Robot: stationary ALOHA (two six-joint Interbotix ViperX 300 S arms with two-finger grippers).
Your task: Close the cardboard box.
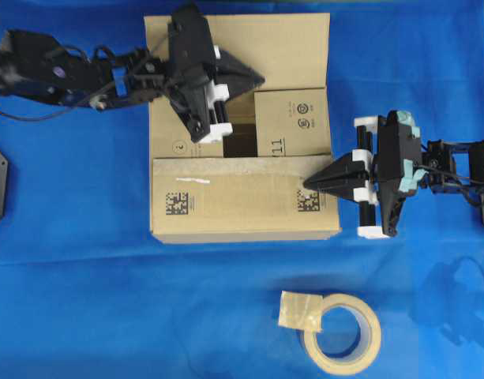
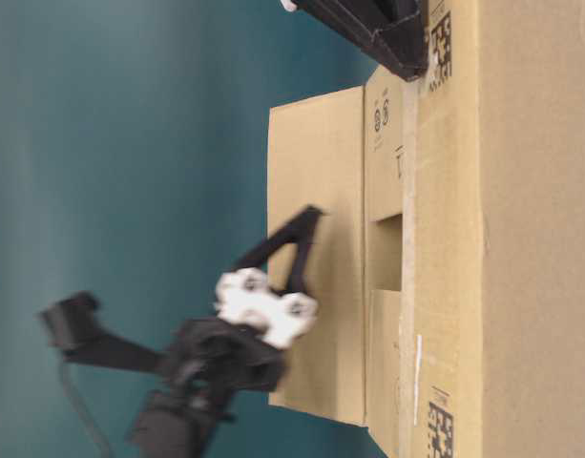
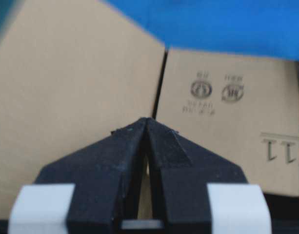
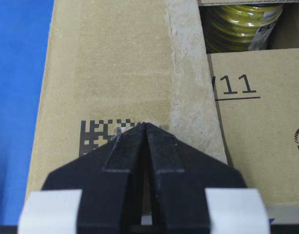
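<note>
The cardboard box (image 1: pixel 242 126) sits at upper centre of the overhead view, its near long flap (image 1: pixel 245 197) already folded flat and running left to right across the frame. The far long flap (image 1: pixel 281 47) at the top edge looks not yet down. The left gripper (image 1: pixel 253 79), fingers pressed together and holding nothing, hovers right over that far flap, so it is the nearer arm (the likely one to push). The right gripper (image 1: pixel 309 183), likewise pinched together empty, rests its tip at the near flap's right end.
</note>
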